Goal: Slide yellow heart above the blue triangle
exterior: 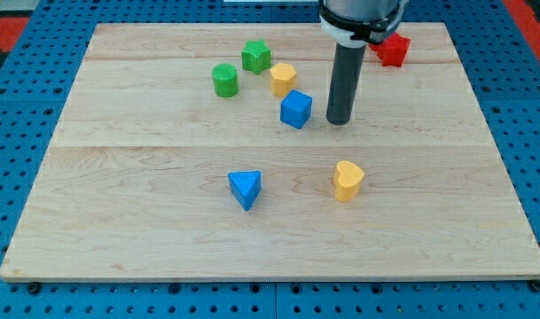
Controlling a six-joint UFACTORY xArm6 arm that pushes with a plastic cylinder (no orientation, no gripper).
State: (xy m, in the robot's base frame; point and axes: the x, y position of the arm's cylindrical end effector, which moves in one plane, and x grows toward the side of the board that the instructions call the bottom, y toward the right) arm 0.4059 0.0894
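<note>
The yellow heart [348,180] lies on the wooden board right of centre, toward the view's bottom. The blue triangle [245,188] lies to its left, at about the same height in the view. My tip [339,121] rests on the board above the yellow heart, a short gap away from it, and just right of the blue cube [296,109]. The tip touches no block.
A yellow hexagonal block [283,79], a green star-like block [256,57] and a green cylinder [224,80] cluster at the view's upper middle. A red block [393,50] sits at the top, partly behind the arm. The board [119,221] lies on a blue perforated table.
</note>
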